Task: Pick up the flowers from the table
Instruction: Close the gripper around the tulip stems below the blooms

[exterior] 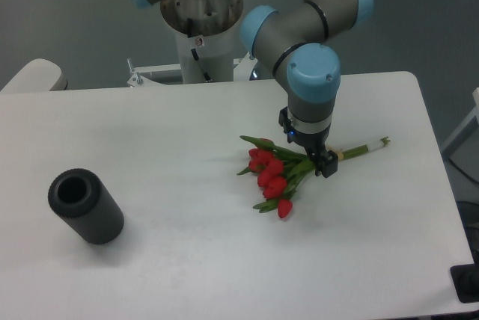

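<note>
Your hand (314,157) sits low over the flowers' (274,176) stems, fingers spread to either side, gripping nothing yet. Flowers lie flat on the tabletop (187,253), right of centre. Dark grey cylinder (85,205) stands near left.

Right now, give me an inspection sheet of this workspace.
Surface: white table, rounded corners, plain and smooth.
Job's things: flowers lying flat right of centre, red buds toward the front, stems pointing to the right edge.
Clutter: dark grey cylinder standing upright at front left, open end facing the camera, well apart from the flowers.
Claw: claw low over the flowers near the tie; fingers straddle the stems, not closed on them.
Cables: dark cable at the right edge, beside the table.
Surroundings: arm base behind the table; grey floor; a pale object at far left, a dark object at bottom right.
</note>
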